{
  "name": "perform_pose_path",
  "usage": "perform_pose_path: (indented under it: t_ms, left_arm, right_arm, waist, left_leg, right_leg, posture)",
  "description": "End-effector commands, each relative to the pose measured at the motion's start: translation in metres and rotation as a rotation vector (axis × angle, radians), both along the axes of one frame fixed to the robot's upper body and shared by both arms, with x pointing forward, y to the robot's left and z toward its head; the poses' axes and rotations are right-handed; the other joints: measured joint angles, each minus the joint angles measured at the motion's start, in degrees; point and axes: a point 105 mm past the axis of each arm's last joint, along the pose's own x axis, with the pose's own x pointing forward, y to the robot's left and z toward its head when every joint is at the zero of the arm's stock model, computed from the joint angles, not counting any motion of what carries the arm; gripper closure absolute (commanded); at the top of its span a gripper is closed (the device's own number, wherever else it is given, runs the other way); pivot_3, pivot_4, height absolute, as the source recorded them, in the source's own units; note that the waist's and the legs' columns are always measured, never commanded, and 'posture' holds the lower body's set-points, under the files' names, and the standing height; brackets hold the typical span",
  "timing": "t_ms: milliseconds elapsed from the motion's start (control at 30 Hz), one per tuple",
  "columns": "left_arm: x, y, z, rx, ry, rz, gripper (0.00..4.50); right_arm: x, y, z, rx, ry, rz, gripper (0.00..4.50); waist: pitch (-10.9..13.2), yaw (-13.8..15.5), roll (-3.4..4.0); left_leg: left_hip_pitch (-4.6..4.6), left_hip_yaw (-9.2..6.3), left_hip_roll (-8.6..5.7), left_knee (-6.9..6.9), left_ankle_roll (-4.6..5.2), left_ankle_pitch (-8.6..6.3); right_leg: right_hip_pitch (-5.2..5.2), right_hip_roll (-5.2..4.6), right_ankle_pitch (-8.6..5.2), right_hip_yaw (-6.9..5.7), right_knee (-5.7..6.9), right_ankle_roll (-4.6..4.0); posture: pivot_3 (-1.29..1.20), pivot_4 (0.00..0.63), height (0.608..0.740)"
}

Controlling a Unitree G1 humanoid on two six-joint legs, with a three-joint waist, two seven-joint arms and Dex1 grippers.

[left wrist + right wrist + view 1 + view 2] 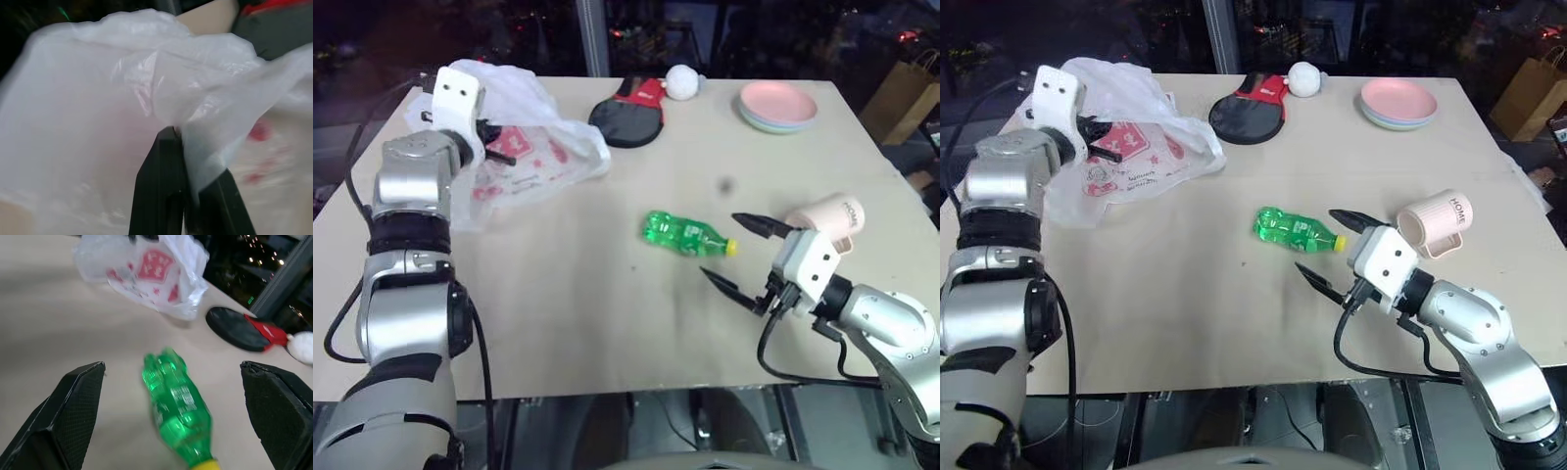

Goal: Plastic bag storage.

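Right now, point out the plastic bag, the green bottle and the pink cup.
plastic bag [524,162]: left eye view, printed front panel.
green bottle [680,233]: left eye view, middle of body.
pink cup [1440,220]: right eye view, side wall.

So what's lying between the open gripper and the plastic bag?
The green bottle lies between the right gripper and the plastic bag, in the right wrist view.

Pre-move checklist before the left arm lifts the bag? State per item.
1. Left gripper shut on the plastic bag: ok, film pinched between the fingers.
2. Grip depth: cannot tell, folds hide how much film is caught.
3. Bag clear of the paddle: ok, apart.
4. Right gripper open and empty: ok.
5. Green bottle ahead of the right gripper, untouched: ok.
6. Pink cup lying on its side beside the right gripper: ok, not in the bag's way.
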Motion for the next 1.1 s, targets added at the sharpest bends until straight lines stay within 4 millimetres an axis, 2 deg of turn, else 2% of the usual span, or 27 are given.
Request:
perform_pose_path:
  t_ms: [33,133,367,500,667,867,1033,1100]
  left_arm:
    - [-0.016,-0.026,0.032,-0.139,-0.017,-0.099,4.41]
    - [-0.027,-0.039,0.04,-0.219,0.01,-0.144,4.41]
    - [-0.042,-0.061,0.045,-0.267,0.076,-0.186,4.41]
    - [-0.049,-0.072,0.046,-0.242,0.103,-0.204,4.41]
    - [-0.056,-0.073,0.052,-0.209,0.116,-0.195,4.41]
    - [-0.063,-0.079,0.058,-0.168,0.14,-0.207,4.41]
    - [-0.066,-0.082,0.05,-0.189,0.175,-0.217,4.41]
    - [-0.066,-0.08,0.043,-0.19,0.192,-0.204,4.5]
  right_arm:
    - [0.01,-0.002,0.001,-0.052,-0.022,-0.015,0.0]
    - [0.018,-0.004,-0.004,-0.083,-0.01,-0.027,0.0]
    - [0.047,0.002,-0.039,-0.178,0.064,0.0,0.0]
    - [0.069,0.007,-0.043,-0.175,0.077,-0.017,0.0]
    - [0.088,0.017,-0.043,-0.2,0.068,-0.001,0.0]
    - [0.097,0.022,-0.059,-0.294,0.129,0.034,0.0]
    - [0.107,0.031,-0.064,-0.264,0.177,0.047,0.0]
    - [0.109,0.034,-0.062,-0.237,0.187,0.05,0.54]
  waist:
    - [0.0,0.0,-0.01]
    - [0.0,0.0,-0.01]
    - [0.0,-0.1,0.01]
    - [0.0,-0.3,0.0]
    - [0.1,-0.8,0.02]
    - [0.1,-1.1,0.03]
    - [0.1,-1.4,0.03]
    - [0.1,-1.5,0.04]
  left_leg:
    - [0.0,-0.02,0.0,0.03,0.0,0.0]
    - [0.02,-0.03,0.0,0.06,0.0,0.0]
    - [0.06,-0.01,0.0,0.06,0.0,0.0]
    - [0.05,-0.01,-0.01,0.06,0.0,0.01]
    - [0.04,-0.06,-0.01,0.04,-0.01,0.01]
    - [0.04,-0.06,-0.01,0.02,-0.01,0.01]
    - [0.09,-0.05,-0.01,0.02,-0.01,0.01]
    - [0.09,-0.05,-0.01,0.01,-0.01,0.01]
  right_leg:
    - [0.0,0.0,0.0,-0.01,0.04,0.0]
    - [0.0,0.01,-0.03,-0.01,0.09,0.05]
    - [0.0,0.02,-0.01,0.02,0.11,0.02]
    - [0.0,0.02,0.01,0.03,0.11,-0.01]
    - [-0.01,0.02,0.03,0.01,0.12,-0.04]
    - [-0.01,0.02,0.03,0.0,0.1,-0.04]
    - [-0.01,0.03,0.03,0.02,0.16,-0.04]
    - [-0.02,0.03,0.03,0.03,0.17,-0.04]
  posture:
    - [0.0,0.15,0.74]
    - [0.0,0.15,0.74]
    - [0.0,0.15,0.74]
    - [0.0,0.15,0.74]
    - [0.0,0.15,0.74]
    - [0.0,0.15,0.74]
    - [0.0,0.15,0.74]
    - [0.0,0.15,0.74]
